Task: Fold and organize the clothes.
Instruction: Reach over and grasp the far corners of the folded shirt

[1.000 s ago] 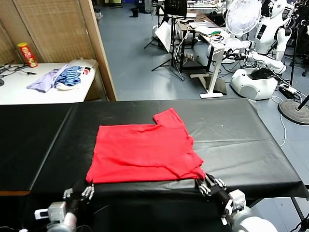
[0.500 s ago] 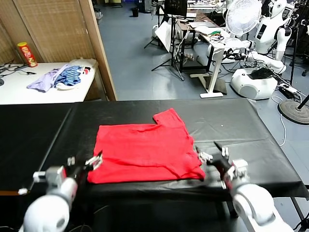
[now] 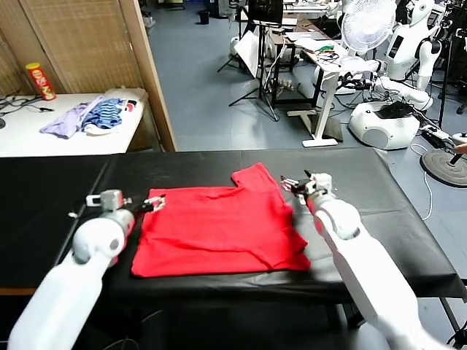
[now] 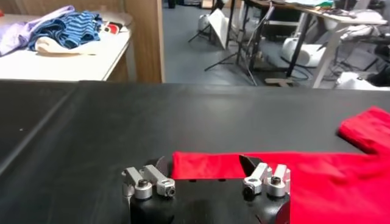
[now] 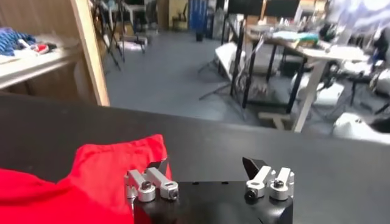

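Both grippers have moved from the near table edge up to the far corners of the shirt within the last second.

Left gripper (image 3: 153, 203): fingers spread wide, holding nothing, now at the far-left corner of the red T-shirt (image 3: 219, 230). In the left wrist view the left gripper (image 4: 204, 173) sits right at the shirt's far hem edge (image 4: 256, 163), one finger over bare black cover, the other over red fabric. Contact with the cloth: can't tell.

Right gripper (image 3: 295, 184): also spread wide, empty, now beside the sleeve that sticks out at the far-right of the shirt. In the right wrist view the right gripper (image 5: 204, 172) has the sleeve (image 5: 119, 161) just under and beside one finger; the other finger is over the bare black table cover (image 5: 317, 158).

Shirt itself looks unmoved across the last second: flat on the black table (image 3: 350, 197), one sleeve out at the far right, near edge roughly parallel to the table's front edge.

My read: the arms have released or skipped the near hem and repositioned for a far-edge grasp, likely to pull the far side toward the robot for a fold. No pinch made yet; next step needs both to close on fabric at the far corners.

Lilac and blue-striped garments (image 3: 91, 117) lie on the white side table, well apart and not involved.
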Motion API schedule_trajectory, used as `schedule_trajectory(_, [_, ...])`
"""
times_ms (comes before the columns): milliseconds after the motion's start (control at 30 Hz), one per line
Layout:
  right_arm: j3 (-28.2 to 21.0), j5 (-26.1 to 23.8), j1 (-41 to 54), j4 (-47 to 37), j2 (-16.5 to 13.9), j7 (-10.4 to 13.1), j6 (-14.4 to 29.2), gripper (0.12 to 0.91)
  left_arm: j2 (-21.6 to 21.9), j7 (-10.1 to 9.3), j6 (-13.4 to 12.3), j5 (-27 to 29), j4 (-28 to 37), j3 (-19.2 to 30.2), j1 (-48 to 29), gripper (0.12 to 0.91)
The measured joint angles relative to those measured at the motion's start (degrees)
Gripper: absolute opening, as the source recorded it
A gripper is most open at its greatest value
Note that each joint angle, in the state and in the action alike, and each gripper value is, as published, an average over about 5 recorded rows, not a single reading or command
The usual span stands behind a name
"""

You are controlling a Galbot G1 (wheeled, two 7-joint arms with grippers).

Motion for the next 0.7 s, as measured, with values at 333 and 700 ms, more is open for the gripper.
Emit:
schedule_trajectory(333, [0.4, -0.5, 3.4, -9.4, 4.8, 0.1, 0.1, 0.601, -1.3, 3.35, 0.5, 0.1, 8.2, 0.6, -3.4, 0.668])
schedule_trajectory(700, [1.1, -1.9, 2.7, -11.2, 6.1, -1.2, 3.7, 0.126, -1.4, 7.7, -0.5, 1.2, 10.0, 0.3, -3.5, 0.171])
